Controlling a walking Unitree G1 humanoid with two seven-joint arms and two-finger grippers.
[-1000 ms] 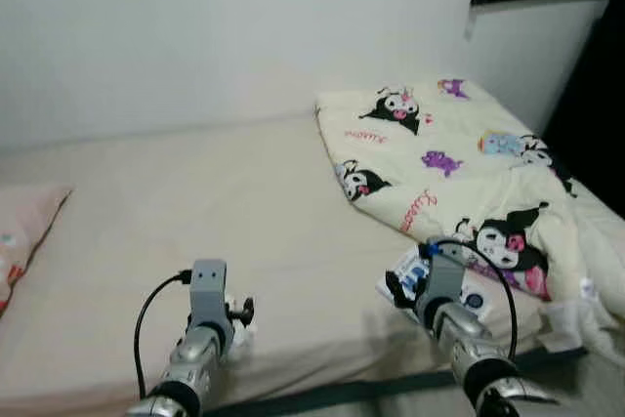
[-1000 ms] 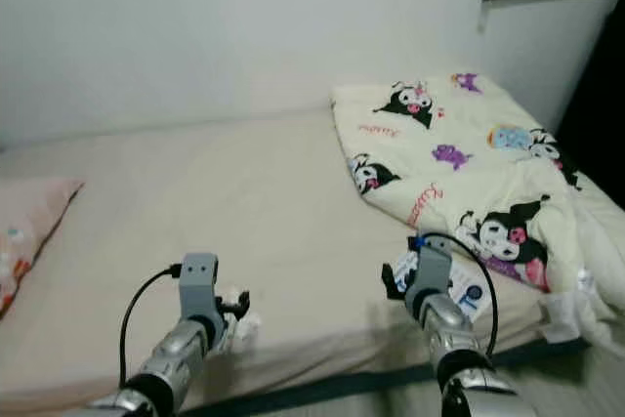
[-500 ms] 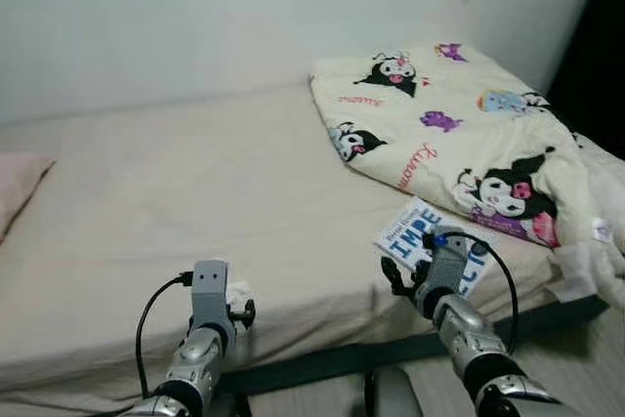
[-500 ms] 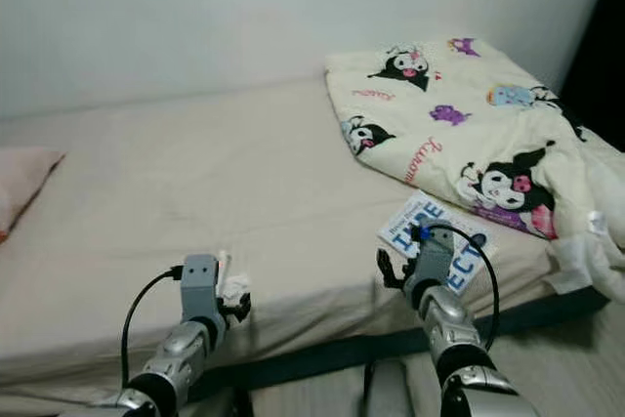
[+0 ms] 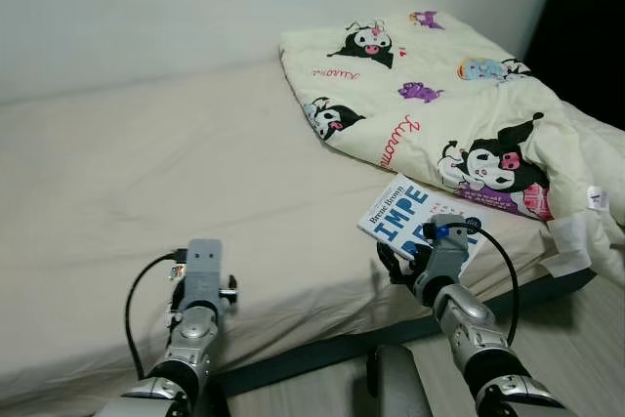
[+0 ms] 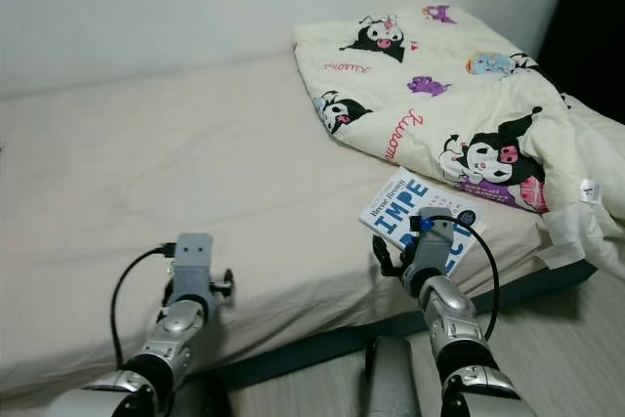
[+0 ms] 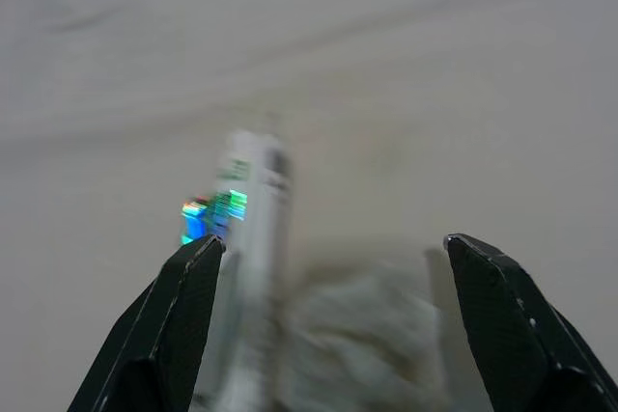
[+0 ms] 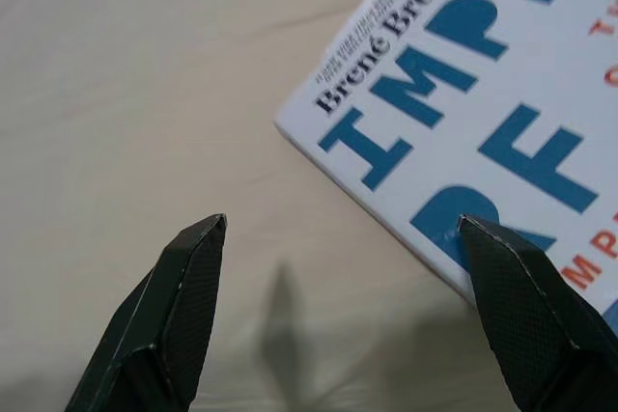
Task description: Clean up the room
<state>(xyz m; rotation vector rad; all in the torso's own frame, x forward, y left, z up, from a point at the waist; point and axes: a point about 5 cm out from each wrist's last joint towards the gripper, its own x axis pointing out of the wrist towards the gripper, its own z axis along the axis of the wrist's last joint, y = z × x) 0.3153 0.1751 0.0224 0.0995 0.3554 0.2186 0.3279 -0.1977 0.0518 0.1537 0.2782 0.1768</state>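
Glossy paper book [image 6: 415, 212], matt cloth bed sheet [image 6: 146, 173].

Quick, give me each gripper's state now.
Left gripper: open, empty, above a tube and tissue.
Right gripper: open, empty, at the book.

I count one book [image 5: 415, 220] lying on the one bed [image 5: 146, 173], and one cartoon-print blanket [image 5: 439, 114] spread over its far end. By my left wrist camera there is one small white tube [image 7: 253, 238] and one crumpled white wad [image 7: 362, 325], blurred. Two arms are lowered.
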